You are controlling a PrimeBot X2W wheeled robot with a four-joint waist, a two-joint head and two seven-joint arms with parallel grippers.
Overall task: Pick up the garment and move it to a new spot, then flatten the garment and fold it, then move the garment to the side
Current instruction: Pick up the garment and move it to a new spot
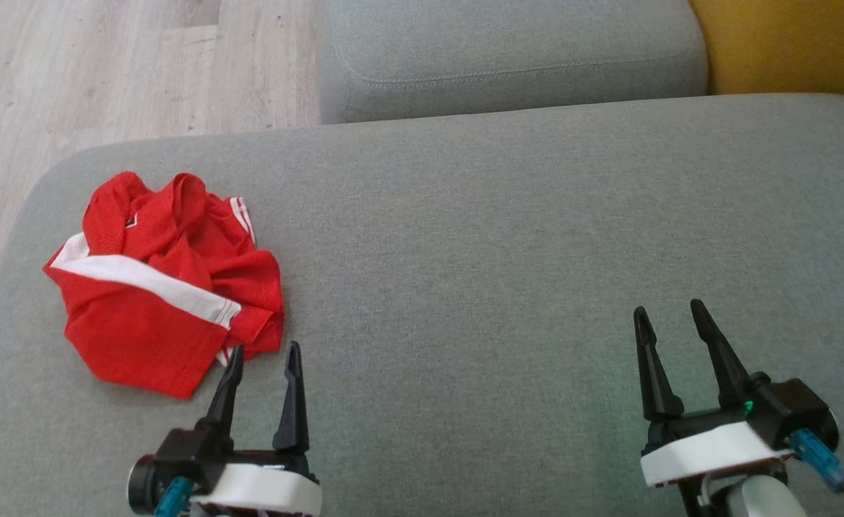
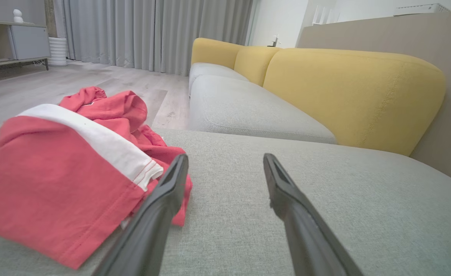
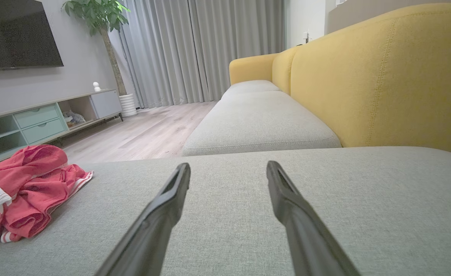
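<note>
On the broad grey sofa seat, toward its left end and close to the rounded corner, a crumpled red garment with a wide white band across it and thin white stripes at one hem; heaped and twisted, neither flat nor folded, wholly on the cushion. Just beside its near hem, the left pincer, spread wide, nothing between the two dark fingers; tip of the left-hand finger right at the cloth's edge, contact impossible to judge. In the left wrist view, along that left pincer, the garment piled to the left of the fingers, white band uppermost, bare grey weave ahead. Well apart, on the right side of the same seat, the right pincer, likewise spread wide and empty, over bare fabric; in the right wrist view, past the right pincer, the garment far off at the left edge. Beyond the seat, a second grey cushion and a yellow backrest. To the left of the sofa, pale wooden floor. Farther back in the wrist views, grey curtains, a low cabinet with a dark screen above it, and a potted plant beside the curtains.
</note>
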